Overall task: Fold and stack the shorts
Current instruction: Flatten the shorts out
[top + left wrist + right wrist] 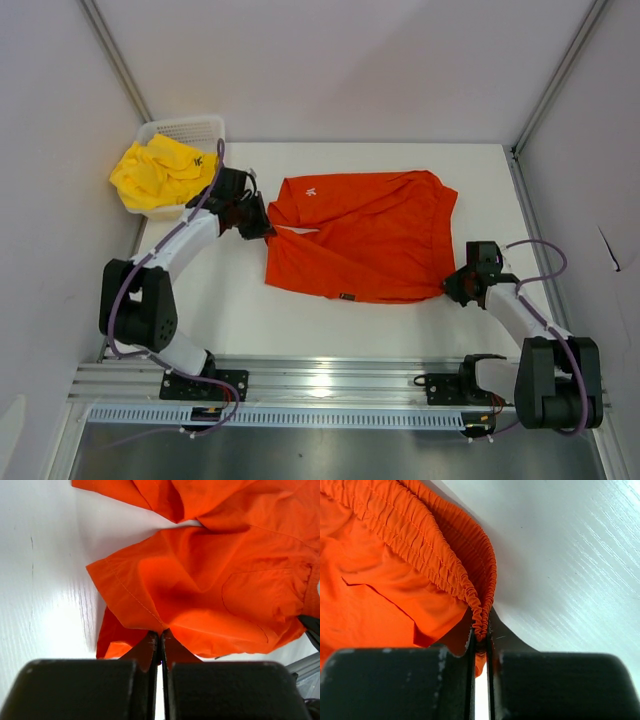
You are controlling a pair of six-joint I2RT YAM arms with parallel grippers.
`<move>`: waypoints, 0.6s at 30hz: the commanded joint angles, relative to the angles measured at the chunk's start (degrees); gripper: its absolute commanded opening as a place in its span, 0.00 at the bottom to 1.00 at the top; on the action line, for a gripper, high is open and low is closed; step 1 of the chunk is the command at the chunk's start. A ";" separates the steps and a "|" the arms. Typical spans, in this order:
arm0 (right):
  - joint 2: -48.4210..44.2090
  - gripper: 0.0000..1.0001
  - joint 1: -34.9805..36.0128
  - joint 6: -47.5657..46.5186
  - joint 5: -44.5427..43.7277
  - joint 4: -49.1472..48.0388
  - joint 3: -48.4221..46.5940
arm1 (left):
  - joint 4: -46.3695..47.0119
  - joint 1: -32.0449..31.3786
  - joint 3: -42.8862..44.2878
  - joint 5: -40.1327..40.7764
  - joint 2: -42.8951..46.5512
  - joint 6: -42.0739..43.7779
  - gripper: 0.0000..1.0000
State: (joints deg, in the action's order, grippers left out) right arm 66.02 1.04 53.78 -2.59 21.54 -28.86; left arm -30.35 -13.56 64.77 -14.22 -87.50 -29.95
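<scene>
Orange-red shorts (360, 235) laid spread at centre of table (330, 330), elastic waistband turned to right. Leg hem at left edge pinched by left gripper (262, 225), jaws fully closed on fabric. Waistband at near-right corner clamped by right gripper (452, 283), jaws pressed together. Yellow shorts (160, 172) bunched in white basket (185, 128) at far left, well apart.

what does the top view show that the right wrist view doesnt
Only the top view: the yellow shorts in the white basket, and the left hand pinching the left edge of the orange shorts. Only the right wrist view: the gathered elastic waistband, seen close, where the right hand pinches it. Both: the orange shorts, the right hand and the white table.
</scene>
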 commanded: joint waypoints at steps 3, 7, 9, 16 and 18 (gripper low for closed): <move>1.65 0.00 -0.51 -0.60 -1.37 -0.97 0.39 | 1.35 2.13 4.40 -2.30 -3.99 -0.10 0.14; 3.14 0.00 -1.82 -0.52 -0.75 -2.03 -0.67 | 2.48 2.40 0.03 -3.10 -0.49 -0.10 0.67; 3.85 0.00 -2.35 -0.60 -0.75 -1.94 -2.07 | 3.62 2.40 -2.36 -3.79 2.32 -0.72 0.84; 8.94 0.00 -4.20 -0.69 1.36 -3.34 -5.15 | 19.16 2.31 -28.69 -8.01 19.54 -3.26 0.91; 9.56 0.00 -4.47 -0.69 1.88 -4.13 -5.50 | 26.26 2.23 -35.11 -9.33 24.21 -4.84 0.90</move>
State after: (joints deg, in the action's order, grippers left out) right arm 74.39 -2.85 53.74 -1.02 19.25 -32.36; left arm -16.78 -11.44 37.45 -19.49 -68.14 -32.14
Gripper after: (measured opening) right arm 0.047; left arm 0.906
